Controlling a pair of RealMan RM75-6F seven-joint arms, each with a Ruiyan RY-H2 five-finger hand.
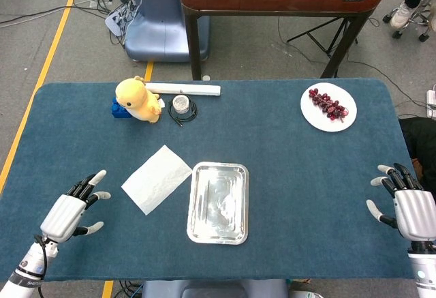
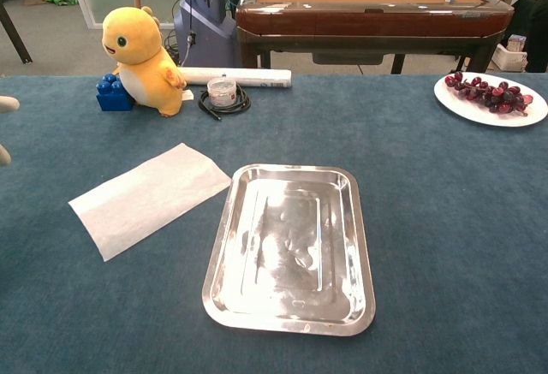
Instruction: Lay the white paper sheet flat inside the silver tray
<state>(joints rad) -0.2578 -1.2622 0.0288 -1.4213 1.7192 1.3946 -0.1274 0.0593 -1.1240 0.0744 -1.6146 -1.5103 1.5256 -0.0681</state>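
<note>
The white paper sheet (image 1: 157,179) (image 2: 150,198) lies flat on the blue table cloth, just left of the silver tray (image 1: 199,230) (image 2: 224,287), one corner almost at the tray's rim. The tray holds nothing. My left hand (image 1: 71,209) hovers over the cloth to the left of the sheet, fingers spread, holding nothing; only its fingertips (image 2: 7,103) show at the left edge of the chest view. My right hand (image 1: 407,206) is at the table's far right edge, open and holding nothing.
At the back left stand a yellow plush duck (image 1: 139,100) (image 2: 139,49), a blue brick (image 2: 112,92), a white roll (image 1: 184,89), and a small jar on a black cable (image 2: 223,93). A white plate of red grapes (image 1: 329,106) (image 2: 490,96) sits back right.
</note>
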